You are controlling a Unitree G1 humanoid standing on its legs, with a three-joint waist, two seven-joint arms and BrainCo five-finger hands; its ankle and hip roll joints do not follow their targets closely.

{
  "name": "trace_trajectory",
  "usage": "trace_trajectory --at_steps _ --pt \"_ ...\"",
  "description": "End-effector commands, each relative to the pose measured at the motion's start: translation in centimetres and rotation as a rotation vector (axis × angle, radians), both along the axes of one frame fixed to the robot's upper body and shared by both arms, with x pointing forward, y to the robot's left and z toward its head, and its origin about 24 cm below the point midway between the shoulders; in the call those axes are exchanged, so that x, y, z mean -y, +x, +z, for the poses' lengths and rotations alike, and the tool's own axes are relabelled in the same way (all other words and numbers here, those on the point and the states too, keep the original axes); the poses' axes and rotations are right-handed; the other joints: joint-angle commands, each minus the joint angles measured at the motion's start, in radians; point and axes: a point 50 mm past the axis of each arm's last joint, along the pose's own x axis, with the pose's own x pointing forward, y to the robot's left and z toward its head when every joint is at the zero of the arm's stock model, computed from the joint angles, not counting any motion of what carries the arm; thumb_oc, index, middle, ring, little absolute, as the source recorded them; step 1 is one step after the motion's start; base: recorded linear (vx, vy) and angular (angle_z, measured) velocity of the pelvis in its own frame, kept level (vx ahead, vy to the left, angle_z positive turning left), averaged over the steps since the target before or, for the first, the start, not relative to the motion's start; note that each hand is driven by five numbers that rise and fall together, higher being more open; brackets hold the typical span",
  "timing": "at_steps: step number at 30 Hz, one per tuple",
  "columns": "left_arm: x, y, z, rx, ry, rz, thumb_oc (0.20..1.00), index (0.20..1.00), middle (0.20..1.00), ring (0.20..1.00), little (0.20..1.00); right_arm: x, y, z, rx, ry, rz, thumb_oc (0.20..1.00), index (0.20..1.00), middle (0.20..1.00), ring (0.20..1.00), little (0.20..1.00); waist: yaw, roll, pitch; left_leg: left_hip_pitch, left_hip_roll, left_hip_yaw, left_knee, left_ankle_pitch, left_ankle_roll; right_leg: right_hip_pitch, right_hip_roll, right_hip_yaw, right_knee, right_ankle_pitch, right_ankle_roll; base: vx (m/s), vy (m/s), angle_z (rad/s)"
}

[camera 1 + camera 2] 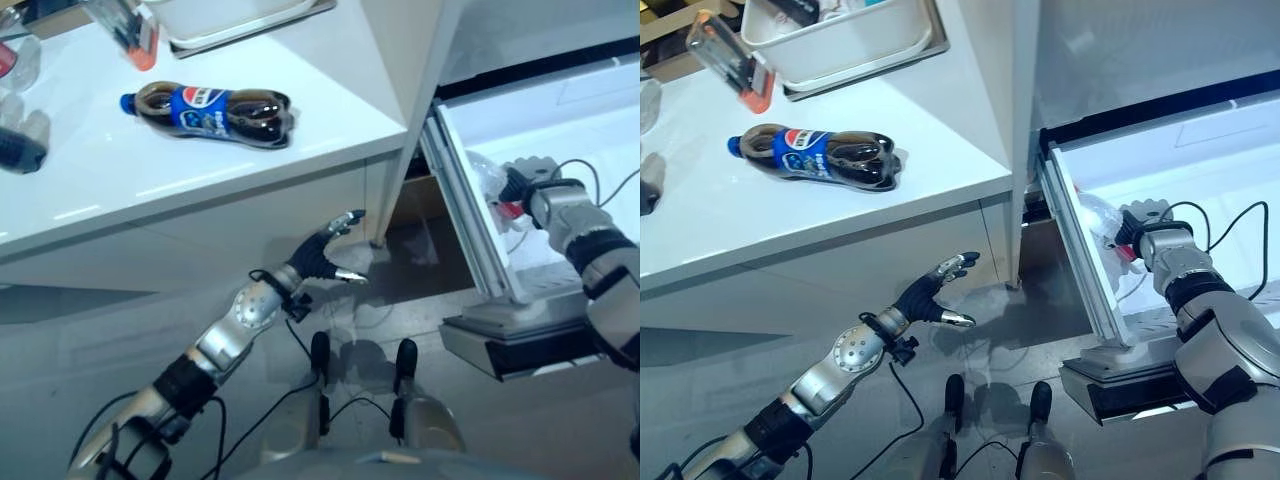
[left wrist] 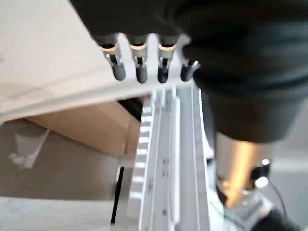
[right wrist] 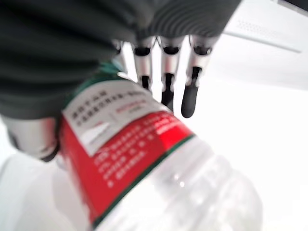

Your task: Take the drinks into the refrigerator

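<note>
A cola bottle (image 1: 210, 112) with a blue label lies on its side on the white counter (image 1: 120, 190). A clear water bottle (image 3: 144, 168) with a red label is inside the pulled-out white refrigerator drawer (image 1: 1080, 262), near its left wall. My right hand (image 1: 1148, 236) is opening around the water bottle (image 1: 1102, 218), fingers over it and thumb beside it. Below the counter's front edge hangs my left hand (image 1: 322, 258), open, fingers straight and holding nothing. In the left wrist view its fingers (image 2: 139, 67) point toward the drawer's rail.
On the back of the counter stands a white tray (image 1: 840, 45), beside a tilted clear plastic box with an orange end. A dark item (image 1: 20, 150) lies at the counter's left edge. The refrigerator's white side panel (image 1: 410, 70) rises between counter and drawer.
</note>
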Motion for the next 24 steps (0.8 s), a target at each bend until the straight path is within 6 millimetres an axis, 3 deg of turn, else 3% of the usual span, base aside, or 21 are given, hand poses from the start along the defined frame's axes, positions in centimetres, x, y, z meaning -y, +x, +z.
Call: trace_trajectory --at_steps 1,4,5,7,8,11,13,17,24 --pt "0.9 0.1 3.1 0.167 -0.059 -0.027 1.000 1.000 1.000 1.000 1.000 -8.4 2.2 -0.2 -0.025 0.015 0.274 1.000 1.000 1.000 1.000 1.000 0.035 -0.008 0.073 -0.017 -0.081 0.015 0.010 -0.023 0.056 -0.093 -0.046 0.072 0.103 -0.036 0.032 -0.03 0.014 -0.09" --pt "1.2 0.3 3.6 0.198 -0.054 -0.023 1.000 1.000 1.000 1.000 1.000 -9.8 2.5 0.7 0.007 0.048 0.311 1.000 1.000 1.000 1.000 1.000 0.027 0.006 0.082 -0.023 -0.084 0.021 0.008 -0.019 0.055 -0.102 -0.047 0.082 0.101 -0.031 0.033 -0.05 0.028 -0.10" --pt "1.3 0.4 3.6 0.206 -0.049 -0.019 1.000 1.000 1.000 1.000 1.000 -10.7 2.7 2.2 0.060 0.077 0.358 1.000 1.000 1.000 1.000 1.000 0.019 0.010 0.083 -0.023 -0.086 0.022 0.008 -0.018 0.054 -0.104 -0.048 0.086 0.101 -0.031 0.033 -0.02 0.012 -0.08" --pt "1.3 0.4 3.7 0.208 -0.050 -0.019 1.000 1.000 1.000 1.000 1.000 -10.6 2.6 2.3 0.060 0.077 0.357 1.000 1.000 1.000 1.000 1.000 0.019 0.011 0.085 -0.022 -0.086 0.022 0.008 -0.018 0.054 -0.104 -0.048 0.086 0.102 -0.031 0.033 -0.01 0.010 -0.09" --pt "1.2 0.5 3.6 0.209 -0.047 -0.012 1.000 1.000 1.000 1.000 1.000 -11.5 2.4 4.9 0.139 0.161 0.428 1.000 1.000 1.000 1.000 1.000 0.005 0.014 0.080 -0.017 -0.089 0.025 0.007 -0.022 0.054 -0.101 -0.049 0.089 0.102 -0.032 0.034 -0.01 0.008 -0.07" --pt "1.1 0.5 3.6 0.205 -0.052 -0.010 1.000 1.000 1.000 1.000 1.000 -11.5 2.2 6.5 0.191 0.237 0.446 1.000 1.000 1.000 1.000 1.000 0.000 0.015 0.079 -0.012 -0.090 0.026 0.007 -0.023 0.054 -0.098 -0.050 0.091 0.101 -0.032 0.034 0.00 0.013 -0.02" --pt "0.7 0.4 3.3 0.183 -0.058 -0.003 1.000 1.000 1.000 1.000 1.000 -10.7 1.4 9.0 0.277 0.398 0.478 1.000 1.000 1.000 1.000 1.000 -0.012 0.013 0.069 0.001 -0.092 0.031 0.007 -0.031 0.055 -0.087 -0.050 0.095 0.098 -0.033 0.036 0.00 0.000 0.00" --pt "-0.7 0.2 2.8 0.156 -0.059 0.026 1.000 1.000 1.000 1.000 1.000 -7.1 -0.5 11.1 0.400 0.668 0.466 1.000 1.000 1.000 1.000 1.000 -0.033 0.008 0.049 0.024 -0.094 0.041 0.011 -0.049 0.060 -0.068 -0.050 0.107 0.095 -0.036 0.038 0.00 0.000 0.00" --pt "-4.1 -1.1 1.7 0.073 -0.079 0.072 1.000 1.000 1.000 1.000 1.000 -0.9 -5.2 11.1 0.553 0.945 0.412 1.000 1.000 1.000 1.000 1.000 -0.057 -0.001 0.005 0.064 -0.096 0.053 0.022 -0.082 0.066 -0.034 -0.047 0.116 0.097 -0.053 0.037 0.02 0.003 -0.02"
